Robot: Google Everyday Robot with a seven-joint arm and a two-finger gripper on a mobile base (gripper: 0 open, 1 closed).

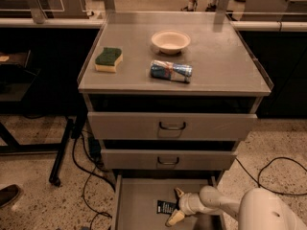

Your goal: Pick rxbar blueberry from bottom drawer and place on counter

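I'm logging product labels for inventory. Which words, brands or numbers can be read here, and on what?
Small dark navy wrapper in the grey bottom drawer: white lettering, too small to read.
Shiny blue-silver drink can on the grey metal counter: print too blurred to read.
Green-and-yellow sponge, cream bowl: no text visible.
The end effector, open, sits at the wrapper's right end.

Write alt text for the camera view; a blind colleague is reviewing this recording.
The open gripper reaches into the pulled-out bottom drawer, right beside the rxbar blueberry lying flat on its floor. On the counter above sit a sponge, a bowl and a shiny blue-silver drink can.
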